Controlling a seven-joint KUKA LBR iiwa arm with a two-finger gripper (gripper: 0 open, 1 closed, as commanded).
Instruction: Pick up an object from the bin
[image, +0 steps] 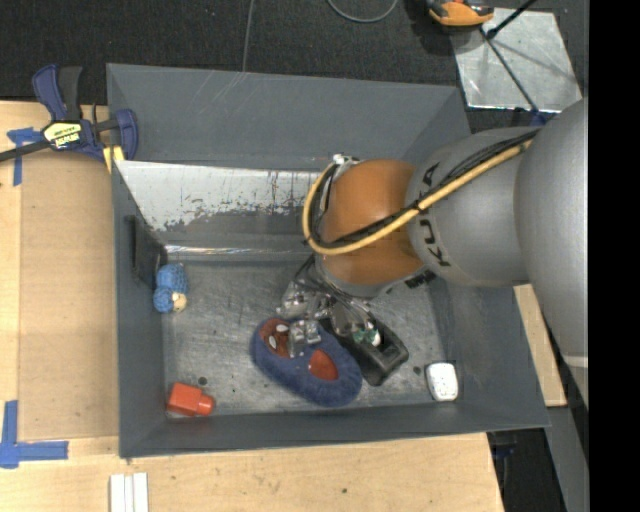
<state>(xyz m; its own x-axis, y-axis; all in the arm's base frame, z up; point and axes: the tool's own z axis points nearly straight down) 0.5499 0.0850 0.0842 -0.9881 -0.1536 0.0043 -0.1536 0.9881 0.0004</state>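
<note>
My gripper (312, 322) hangs low over the middle of the bin floor, under the orange wrist cover. Its metal fingers reach down onto the upper edge of a blue slipper-like soft thing (305, 365) with red and brown patches inside. Right of the slipper, a black oblong block (380, 355) lies at a slant, close beside the gripper. The gap between the fingers is hidden by the gripper's own body.
A small white object (442, 381) lies near the bin's right front corner. An orange-red block (189, 401) sits at the left front. A blue and yellow small toy (170, 289) rests by the left wall. The arm covers the bin's right rear.
</note>
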